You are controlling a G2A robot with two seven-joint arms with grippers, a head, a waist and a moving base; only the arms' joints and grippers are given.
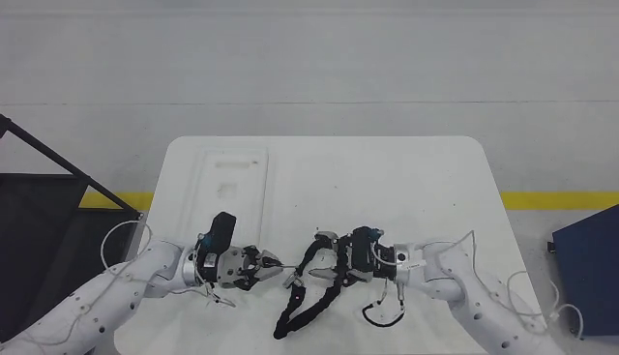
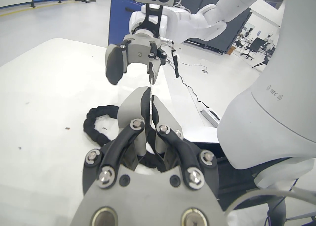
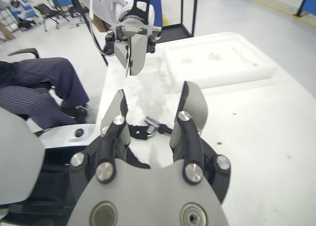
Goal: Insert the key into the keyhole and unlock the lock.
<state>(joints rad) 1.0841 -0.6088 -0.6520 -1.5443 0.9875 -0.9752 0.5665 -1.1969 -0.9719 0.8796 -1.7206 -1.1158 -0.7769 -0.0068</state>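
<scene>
My left gripper (image 2: 150, 96) is shut on a thin metal key (image 2: 151, 86), whose blade sticks out past the fingertips. From the right wrist view, that left gripper (image 3: 130, 69) hangs above the table with the key (image 3: 127, 67) pointing toward the right gripper. A black sleeved cable lock (image 1: 308, 302) lies curled on the white table (image 1: 406, 191). Its metal lock head (image 3: 151, 123) rests on the table just beneath my right gripper (image 3: 154, 93), which is open and holds nothing. The two grippers face each other closely, the left gripper (image 1: 274, 261) a short gap from the right gripper (image 1: 317, 258).
A white foam tray (image 1: 230, 176) with shallow recesses lies at the table's far left. A loose black cable (image 1: 382, 316) loops by the right wrist near the front edge. The table's far and right parts are bare.
</scene>
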